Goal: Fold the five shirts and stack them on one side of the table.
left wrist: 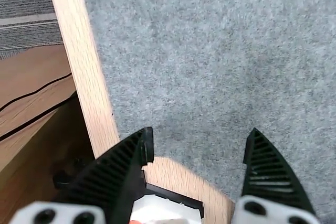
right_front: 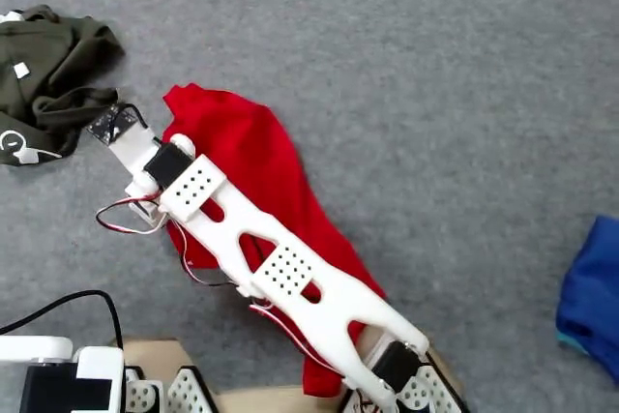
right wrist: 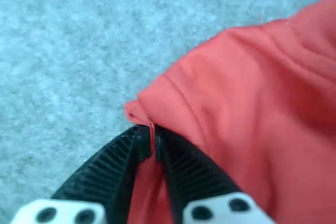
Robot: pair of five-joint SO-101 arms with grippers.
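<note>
A red shirt (right_front: 261,171) lies crumpled on the grey felt, left of the middle. My right arm (right_front: 280,258) stretches over it from the near edge toward the shirt's far left corner. In the right wrist view, my right gripper (right wrist: 153,132) is shut on a fold at the edge of the red shirt (right wrist: 247,103). A dark green shirt (right_front: 48,65) lies bunched at the far left. A blue shirt (right_front: 592,287) sits at the right edge. My left gripper (left wrist: 199,132) hangs open over bare felt beside the table's wooden edge (left wrist: 84,66), with nothing between its fingers.
The left arm's base (right_front: 58,365) sits at the near left corner with a black cable looping beside it. Grey felt (right_front: 435,94) covers the table, with open room across the middle and far right.
</note>
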